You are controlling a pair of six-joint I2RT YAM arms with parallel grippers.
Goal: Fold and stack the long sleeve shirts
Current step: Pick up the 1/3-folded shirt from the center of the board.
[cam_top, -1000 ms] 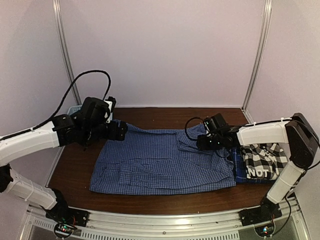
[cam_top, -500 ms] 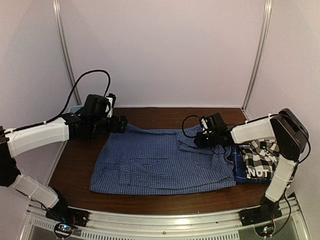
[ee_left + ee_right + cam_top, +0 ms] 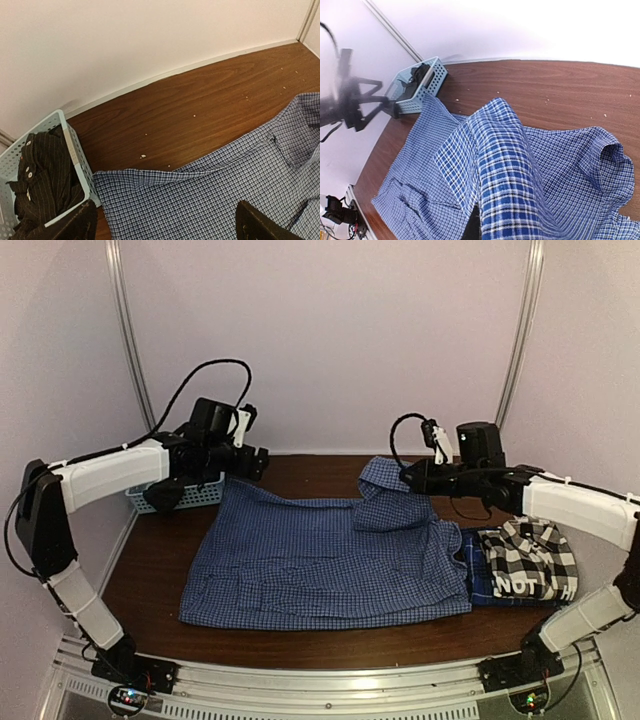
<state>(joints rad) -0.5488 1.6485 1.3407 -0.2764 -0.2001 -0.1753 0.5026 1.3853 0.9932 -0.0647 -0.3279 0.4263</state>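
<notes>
Cloth is pinched in the right gripper (image 3: 407,478). Its jaws are shut on a fold of the blue fine-check shirt (image 3: 320,565), and I cannot tell whether that fold is sleeve or shoulder. The fold is held up off the table (image 3: 310,472) near the far edge, so it stands as a small peak while the rest of the shirt lies spread flat across the middle. In the right wrist view the raised check fills the lower frame (one of the gripper's own tips shows beside it). I judge the lift is meant to carry that part inward over the body for a first fold.

The left gripper (image 3: 262,462) hovers above the shirt's far left corner, fingers (image 3: 75,225) wide apart with nothing between them, probably placed to take the matching side. Just beside it stands the light blue lattice basket (image 3: 190,496), holding a dark striped garment (image 3: 42,175).

At the right end the black-and-white plaid shirt (image 3: 528,558) lies folded on the darker blue plaid shirt (image 3: 474,578), against the spread shirt's edge. That looks like the stack the blue one should join.
</notes>
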